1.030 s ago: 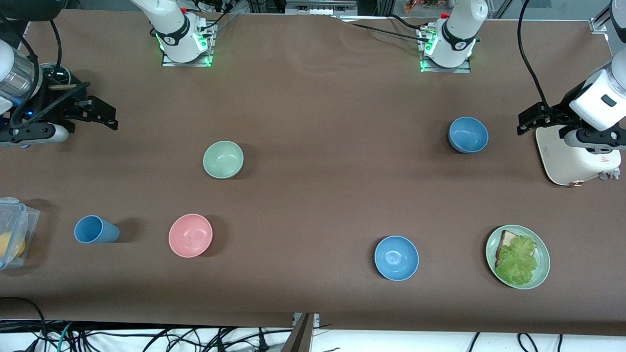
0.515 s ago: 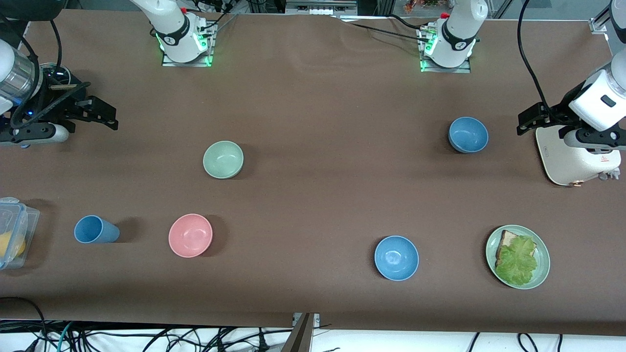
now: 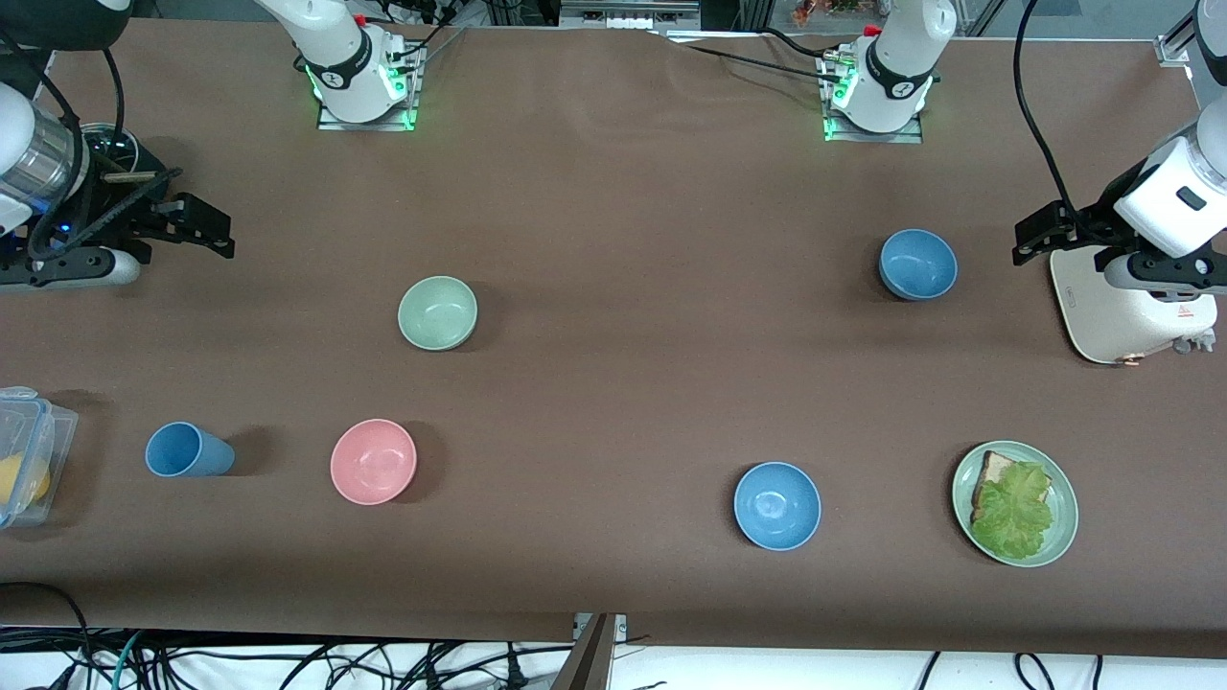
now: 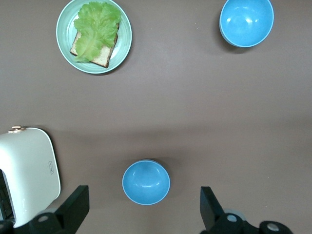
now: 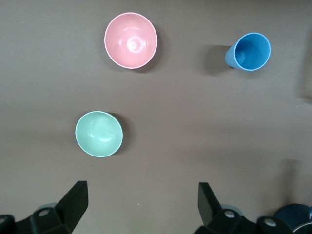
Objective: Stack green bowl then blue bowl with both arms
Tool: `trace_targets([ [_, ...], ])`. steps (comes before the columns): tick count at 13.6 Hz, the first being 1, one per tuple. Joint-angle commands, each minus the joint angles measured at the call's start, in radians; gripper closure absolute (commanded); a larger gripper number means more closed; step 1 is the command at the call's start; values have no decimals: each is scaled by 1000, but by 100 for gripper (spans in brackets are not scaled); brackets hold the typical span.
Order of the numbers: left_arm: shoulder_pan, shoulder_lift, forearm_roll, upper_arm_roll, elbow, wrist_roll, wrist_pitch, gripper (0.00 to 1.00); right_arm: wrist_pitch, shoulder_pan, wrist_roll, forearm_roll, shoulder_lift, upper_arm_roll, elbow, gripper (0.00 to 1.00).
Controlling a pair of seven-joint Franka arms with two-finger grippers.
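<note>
The pale green bowl [image 3: 438,312] sits upright on the brown table, toward the right arm's end; it also shows in the right wrist view [image 5: 99,134]. The steel-blue bowl [image 3: 918,264] sits toward the left arm's end and shows in the left wrist view [image 4: 146,182]. My right gripper [image 3: 203,232] hangs open and empty over bare table at the right arm's end, well apart from the green bowl; its own view shows it too [image 5: 141,204]. My left gripper [image 3: 1033,238] is open and empty, up over the table beside the blue bowl [image 4: 142,214].
A pink bowl [image 3: 374,461] and a blue cup [image 3: 187,450] lie nearer the camera than the green bowl. A brighter blue bowl [image 3: 777,505], a green plate [image 3: 1062,537] with lettuce and bread, a white appliance [image 3: 1131,307] and a clear container [image 3: 24,455] also stand on the table.
My right gripper has barely moved. The left arm and the bowls have not visibly moved.
</note>
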State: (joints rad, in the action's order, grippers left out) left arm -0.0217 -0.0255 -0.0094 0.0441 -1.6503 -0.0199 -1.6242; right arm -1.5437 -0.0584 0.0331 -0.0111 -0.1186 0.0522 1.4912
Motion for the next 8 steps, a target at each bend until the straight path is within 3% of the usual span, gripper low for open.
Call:
trace_targets([
  [1, 6, 2, -23, -4, -3, -9, -2, 0, 5, 6, -9, -6, -29, 11, -11, 0],
  [4, 14, -7, -26, -3, 7, 6, -8, 0, 19, -4, -12, -15, -131, 12, -11, 0],
  [8, 13, -11, -23, 0, 12, 5, -6, 0, 10, -17, -9, -74, -124, 29, 1, 0],
])
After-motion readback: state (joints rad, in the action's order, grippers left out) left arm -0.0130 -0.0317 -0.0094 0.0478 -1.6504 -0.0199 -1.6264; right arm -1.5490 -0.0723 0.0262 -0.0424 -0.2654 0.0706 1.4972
